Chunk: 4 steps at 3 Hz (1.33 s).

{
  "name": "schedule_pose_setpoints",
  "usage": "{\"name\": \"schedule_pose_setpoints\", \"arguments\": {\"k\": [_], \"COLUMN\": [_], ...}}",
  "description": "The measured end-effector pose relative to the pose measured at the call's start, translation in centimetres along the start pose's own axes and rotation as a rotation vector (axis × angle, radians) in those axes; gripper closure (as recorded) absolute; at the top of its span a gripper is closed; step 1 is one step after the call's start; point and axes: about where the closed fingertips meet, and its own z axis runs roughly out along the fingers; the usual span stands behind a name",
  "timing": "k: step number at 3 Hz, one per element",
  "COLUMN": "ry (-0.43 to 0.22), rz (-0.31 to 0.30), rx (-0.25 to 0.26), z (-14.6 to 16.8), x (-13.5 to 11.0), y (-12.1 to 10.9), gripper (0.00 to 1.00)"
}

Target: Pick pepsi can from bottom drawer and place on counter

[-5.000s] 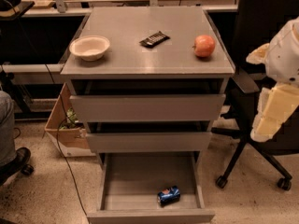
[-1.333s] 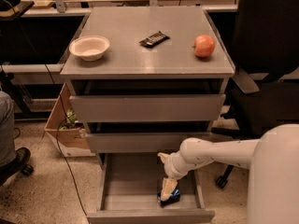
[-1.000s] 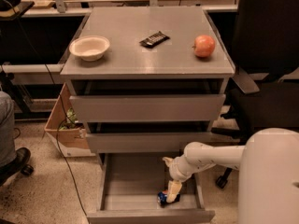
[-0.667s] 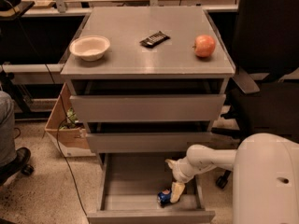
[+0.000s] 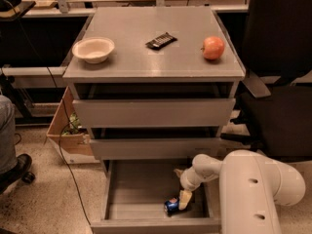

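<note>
can: pepsi can (image 5: pixel 171 206) lies sideways, front-right of the bottom drawer (image 5: pixel 127 191)
gripper: gripper (image 5: pixel 185 199) right beside it, fully open
handling: we reckon it's light, slick and dentable, so grab mid-body

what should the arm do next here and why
Probably ease the gripper a little closer onto the pepsi can: it hangs right beside the can, low inside the open bottom drawer, and the can lies on the drawer floor, not yet lifted.

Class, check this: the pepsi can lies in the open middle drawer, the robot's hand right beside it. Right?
No. The camera view shows the pepsi can in the open bottom drawer, not the middle; the hand is right beside it.
</note>
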Motion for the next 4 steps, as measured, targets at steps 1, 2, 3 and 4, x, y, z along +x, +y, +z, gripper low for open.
{"name": "schedule_pose_setpoints", "arguments": {"k": [1, 2, 3, 4], "ry": [0.000, 0.011, 0.022, 0.030], "rz": [0.005, -0.015, -0.030, -0.029], "rx": [0.014, -0.024, -0.062, -0.076], "z": [0.2, 2.8, 5.8, 7.2], "x": [0.3, 0.2, 1.0, 1.9], "y": [-0.8, -0.4, -0.7, -1.0], "gripper": [0.00, 0.00, 0.00, 0.00]}}
